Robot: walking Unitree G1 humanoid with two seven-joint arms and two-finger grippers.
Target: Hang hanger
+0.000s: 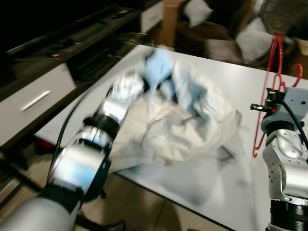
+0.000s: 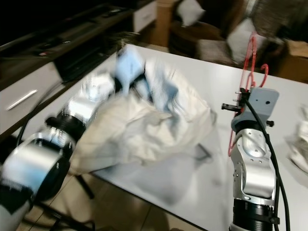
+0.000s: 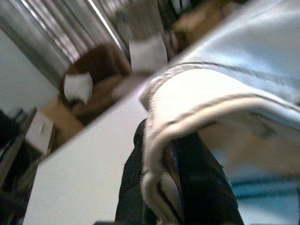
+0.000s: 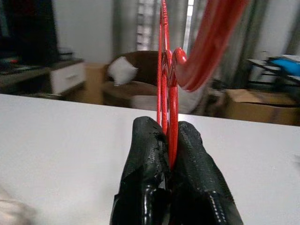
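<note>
A red plastic hanger stands upright over the right side of the white table. My right gripper is shut on its shoulder arm, and the hook curves above the fingers. A crumpled white and light-blue garment lies heaped in the middle of the table. My left arm reaches into the garment's far left part and looks blurred. In the left wrist view my left gripper is shut on a white hemmed edge of the garment.
A low cabinet with white drawers runs along the left of the table. Armchairs with pale cushions and a cardboard box stand behind it. Another pale cloth lies at the table's right edge. Tiled floor shows below the near edge.
</note>
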